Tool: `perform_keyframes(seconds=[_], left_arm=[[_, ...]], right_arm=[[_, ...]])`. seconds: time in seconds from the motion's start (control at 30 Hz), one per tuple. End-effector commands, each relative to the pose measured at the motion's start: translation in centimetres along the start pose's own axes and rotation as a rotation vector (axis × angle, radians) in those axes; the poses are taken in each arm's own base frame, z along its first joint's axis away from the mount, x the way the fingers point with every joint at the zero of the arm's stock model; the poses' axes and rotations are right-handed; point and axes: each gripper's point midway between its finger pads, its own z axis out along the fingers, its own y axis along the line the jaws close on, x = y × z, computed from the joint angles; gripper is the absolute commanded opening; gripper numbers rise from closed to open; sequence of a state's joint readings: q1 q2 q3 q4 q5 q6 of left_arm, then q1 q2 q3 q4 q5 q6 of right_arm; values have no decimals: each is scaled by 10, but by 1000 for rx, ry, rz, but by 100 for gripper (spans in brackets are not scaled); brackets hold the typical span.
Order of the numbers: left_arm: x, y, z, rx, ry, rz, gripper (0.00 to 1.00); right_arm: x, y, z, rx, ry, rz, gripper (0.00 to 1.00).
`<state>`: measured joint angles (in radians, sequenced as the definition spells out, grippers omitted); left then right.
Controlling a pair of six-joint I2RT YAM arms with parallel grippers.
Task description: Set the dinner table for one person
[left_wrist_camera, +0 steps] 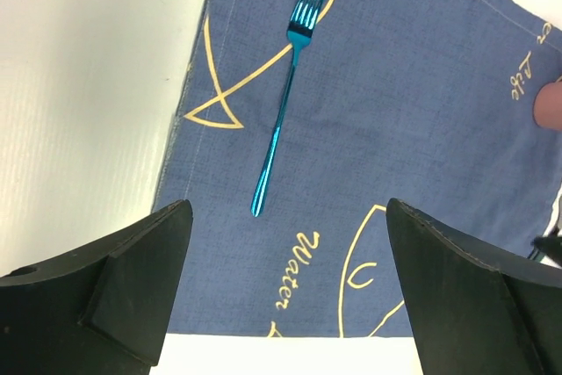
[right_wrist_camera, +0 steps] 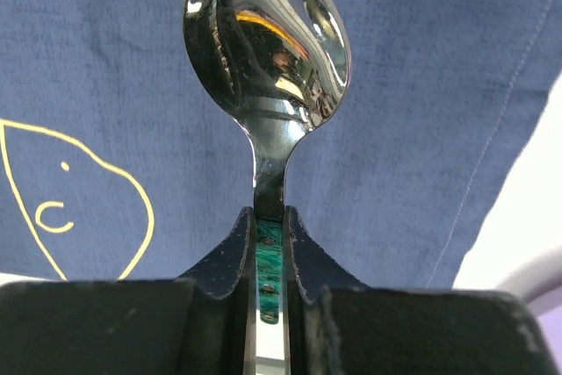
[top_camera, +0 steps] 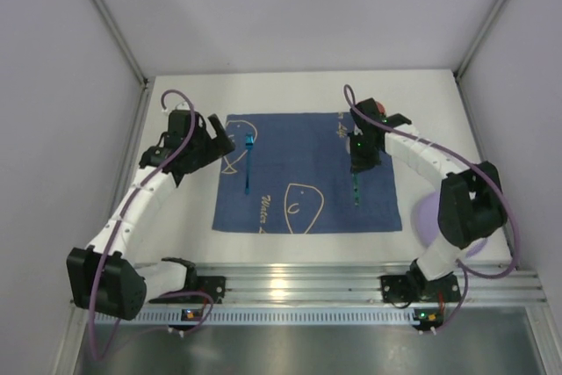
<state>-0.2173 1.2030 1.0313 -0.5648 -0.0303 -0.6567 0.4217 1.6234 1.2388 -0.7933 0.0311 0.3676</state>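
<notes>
Pinching a spoon (right_wrist_camera: pixel 268 50) mid-frame is the right gripper (right_wrist_camera: pixel 268 239); the left gripper (left_wrist_camera: pixel 288 210) gapes wide beside a fork (left_wrist_camera: pixel 285 94).

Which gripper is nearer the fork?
Left. The left gripper hovers open just beside the fork, at the placemat's left edge; the right gripper is across the placemat, shut on a spoon.

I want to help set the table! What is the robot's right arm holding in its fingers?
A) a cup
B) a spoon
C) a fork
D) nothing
B: in the right wrist view, the right arm's fingers pinch the handle of a shiny spoon.
</notes>
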Motion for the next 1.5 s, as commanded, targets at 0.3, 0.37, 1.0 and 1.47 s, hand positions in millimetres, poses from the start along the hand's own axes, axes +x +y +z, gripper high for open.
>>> perform_keyframes(seconds=[0.3,0.37,1.0,1.47], left_arm=[[-10,9,-31,-43,-32,95,96],[-10,9,-30,-45,-22,107,96],[-11,2,-13,-22,-4,132,95],[20,-8,7,44,87,116,93]], right_arm=[[-49,26,52,-11,-21,22,0],[-51,26,57,-3,-19,27,6],[-45,27,-54,-80,-211,57,51],[59,-176,-39,131,-23,595,66]])
